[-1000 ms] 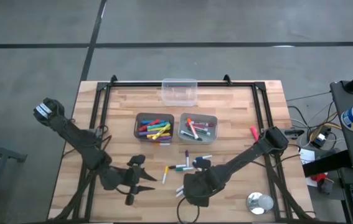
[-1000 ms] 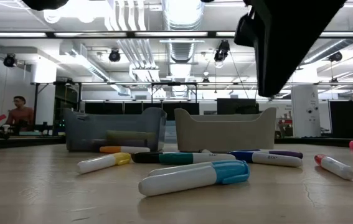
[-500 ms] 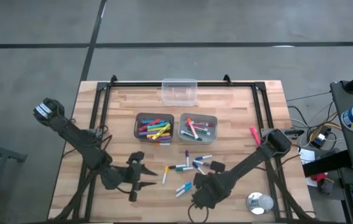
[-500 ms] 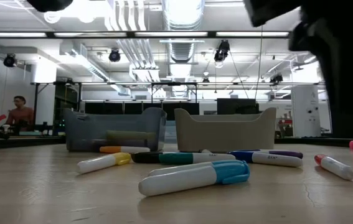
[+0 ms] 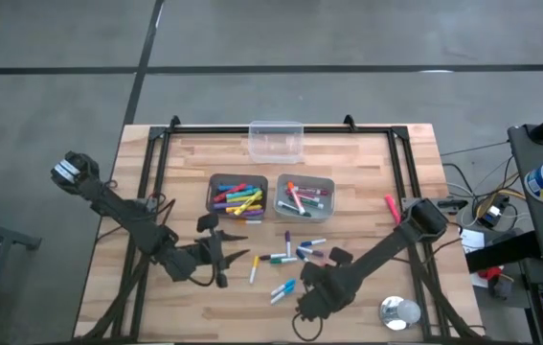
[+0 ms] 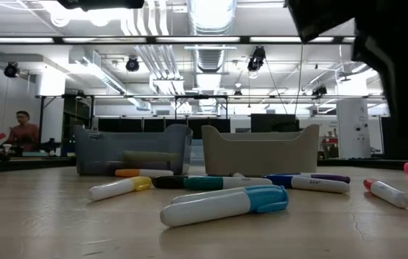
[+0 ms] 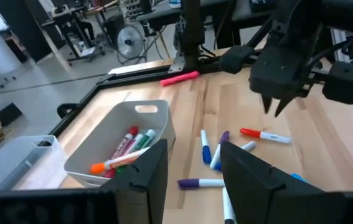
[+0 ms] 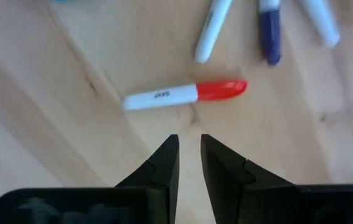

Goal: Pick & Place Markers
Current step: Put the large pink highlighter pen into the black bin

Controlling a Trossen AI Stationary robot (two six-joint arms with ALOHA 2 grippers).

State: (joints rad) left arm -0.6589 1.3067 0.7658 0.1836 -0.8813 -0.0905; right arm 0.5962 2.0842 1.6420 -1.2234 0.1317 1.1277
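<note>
Left gripper [image 5: 236, 257] now farther toward table centre than a second ago, up near grey bin [image 5: 237, 195] and just beside yellow-capped marker [image 5: 254, 268]; earlier sat nearer front edge.

Right gripper [image 5: 331, 257] still over lower-right part of loose marker cluster [image 5: 290, 257], as a second ago.

Blue-capped marker [image 5: 283, 287] near front now uncovered, earlier partly under right arm.

Low view: dark arm mass now at far right, possibly right arm.
</note>
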